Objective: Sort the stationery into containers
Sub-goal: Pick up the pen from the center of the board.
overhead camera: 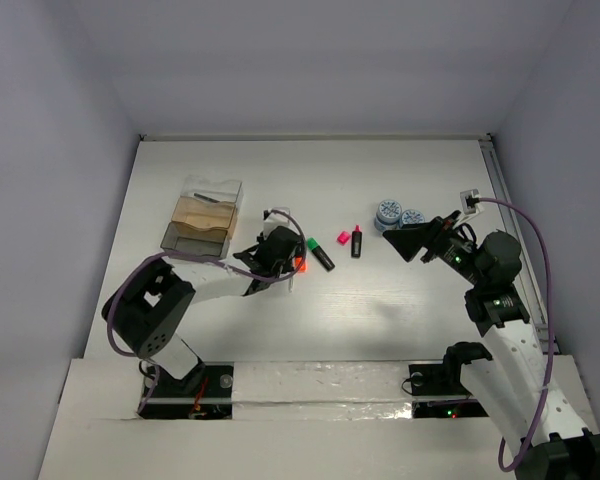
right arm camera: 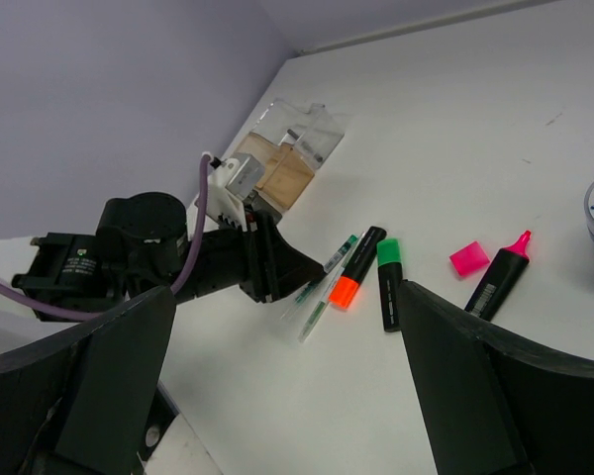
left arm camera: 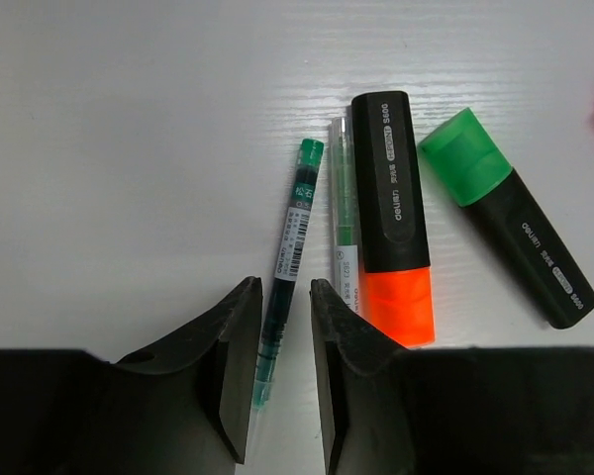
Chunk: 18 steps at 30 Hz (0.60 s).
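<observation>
My left gripper [left arm camera: 282, 287] is low over the table, jaws slightly apart astride a thin green pen [left arm camera: 289, 237], with a gap showing on the right side. A second thin pen [left arm camera: 345, 223], an orange-ended marker [left arm camera: 394, 218] and a green-ended marker [left arm camera: 505, 228] lie just right of it. A tiny pink piece [overhead camera: 342, 238] and a pink-ended marker [overhead camera: 357, 241] lie further right. Two blue-white jars [overhead camera: 388, 211] sit by my right gripper [overhead camera: 405, 243], which hangs wide open and empty above the table. The clear containers [overhead camera: 202, 215] stand to the back left.
The left arm's body [right arm camera: 129, 262] stretches low across the table between its base and the pens. A cable runs to the camera on the right arm. Walls close in the table at the back and on both sides.
</observation>
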{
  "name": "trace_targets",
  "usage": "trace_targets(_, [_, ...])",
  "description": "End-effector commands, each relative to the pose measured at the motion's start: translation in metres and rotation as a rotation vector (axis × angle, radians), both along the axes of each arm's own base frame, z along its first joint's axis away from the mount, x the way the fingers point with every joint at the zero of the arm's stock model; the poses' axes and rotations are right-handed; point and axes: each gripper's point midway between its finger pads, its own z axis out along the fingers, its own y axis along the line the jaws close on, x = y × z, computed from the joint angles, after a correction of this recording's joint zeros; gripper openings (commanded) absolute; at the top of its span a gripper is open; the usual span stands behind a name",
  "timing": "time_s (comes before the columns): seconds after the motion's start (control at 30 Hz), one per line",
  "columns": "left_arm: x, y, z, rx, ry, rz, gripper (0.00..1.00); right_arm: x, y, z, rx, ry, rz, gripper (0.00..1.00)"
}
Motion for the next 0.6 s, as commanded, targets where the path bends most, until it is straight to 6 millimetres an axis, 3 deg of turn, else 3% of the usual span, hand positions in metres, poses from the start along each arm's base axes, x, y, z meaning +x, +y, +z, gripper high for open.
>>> trace_targets(0.0, [0.007,-0.008,0.004,0.009,-0.007,-0.024,0.24,0.0,0.002,0.013,-0.001,-0.058,0.008,1.0])
trace_targets(0.23, [0.011,-0.003,-0.016,0.073,0.015,-0.007,0.18,-0.001,0.002,0.012,-0.001,-0.058,0.008,1.0])
trace_targets(0.33, [0.012,-0.002,-0.022,0.091,0.027,-0.005,0.02,-0.001,0.002,0.012,-0.002,-0.056,0.008,1.0])
trace_targets(0.4, [0.012,0.0,-0.024,0.093,0.024,0.013,0.0,0.0,0.001,0.011,-0.003,-0.056,0.005,1.0])
trace_targets(0.53, [0.021,0.007,-0.001,0.048,-0.024,0.064,0.0,0.0,0.001,0.011,-0.002,-0.055,0.005,1.0])
trace_targets(0.57, [0.029,0.013,0.014,0.017,-0.055,0.093,0.0,0.001,0.002,0.011,-0.001,-0.052,0.005,1.0])
